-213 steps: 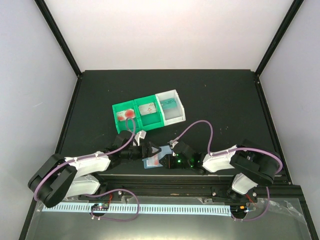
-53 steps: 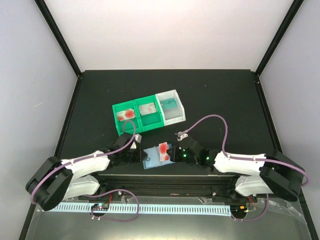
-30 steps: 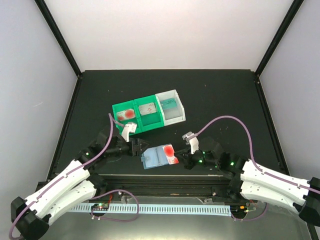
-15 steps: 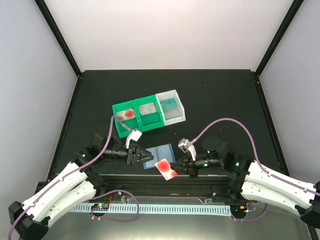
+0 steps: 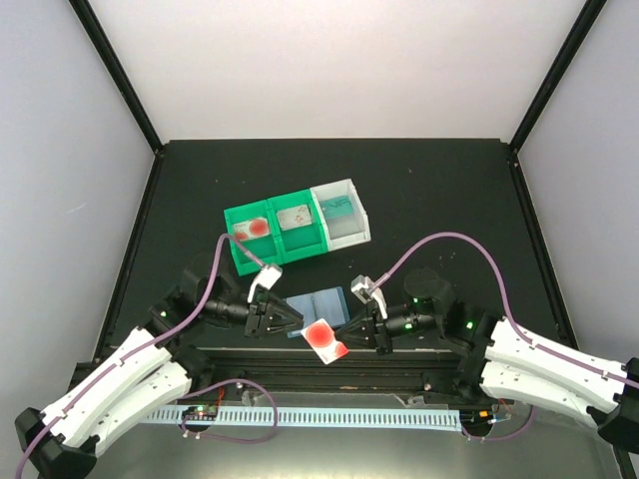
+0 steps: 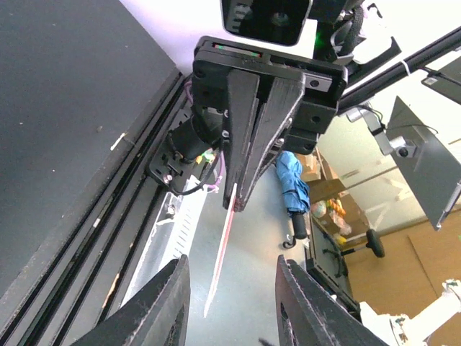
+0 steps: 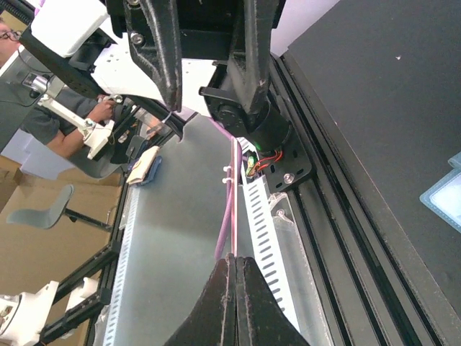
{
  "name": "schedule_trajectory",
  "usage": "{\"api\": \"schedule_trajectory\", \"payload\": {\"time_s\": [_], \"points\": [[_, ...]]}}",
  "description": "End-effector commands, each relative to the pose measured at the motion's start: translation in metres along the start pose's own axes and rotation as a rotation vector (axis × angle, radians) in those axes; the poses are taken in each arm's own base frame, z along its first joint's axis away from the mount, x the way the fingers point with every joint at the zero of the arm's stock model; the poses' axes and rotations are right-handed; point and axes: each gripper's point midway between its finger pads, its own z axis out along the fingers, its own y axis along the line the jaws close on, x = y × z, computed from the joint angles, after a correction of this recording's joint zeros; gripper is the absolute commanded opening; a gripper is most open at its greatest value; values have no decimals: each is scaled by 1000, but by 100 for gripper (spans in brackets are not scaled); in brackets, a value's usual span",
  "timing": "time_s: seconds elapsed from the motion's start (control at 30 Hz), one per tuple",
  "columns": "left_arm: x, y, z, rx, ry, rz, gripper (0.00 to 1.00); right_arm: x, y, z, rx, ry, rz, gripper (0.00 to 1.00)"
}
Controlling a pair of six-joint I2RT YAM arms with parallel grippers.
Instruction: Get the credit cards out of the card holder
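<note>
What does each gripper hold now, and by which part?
The right gripper pinches the white card with red marks by one edge. The left gripper is open, holding nothing.

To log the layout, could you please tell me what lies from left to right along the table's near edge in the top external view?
left end effector → credit card with red mark → right end effector

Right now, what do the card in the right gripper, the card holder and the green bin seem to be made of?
Card, pinched in the right gripper: probably thin stiff plastic, white with a red print. Edge-on in the left wrist view it is a straight sliver.
Card holder: light-blue plastic, apparently translucent and thin; it lies flat.
Green bin: opaque moulded plastic, going by its even colour and thin walls.
</note>
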Motion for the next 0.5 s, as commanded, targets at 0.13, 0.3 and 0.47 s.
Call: {"api": "schedule_trajectory", "payload": {"time_s": [0.13, 0.3, 0.47], "points": [[4, -8, -1, 56, 13, 50, 36, -22, 18, -2, -60, -55, -24, 1], [5, -9, 0, 65, 16, 53, 35, -25, 21, 0, -81, -56, -19, 1], [6, -11, -1, 73, 20, 57, 19, -26, 22, 0, -86, -59, -16, 1]]}}
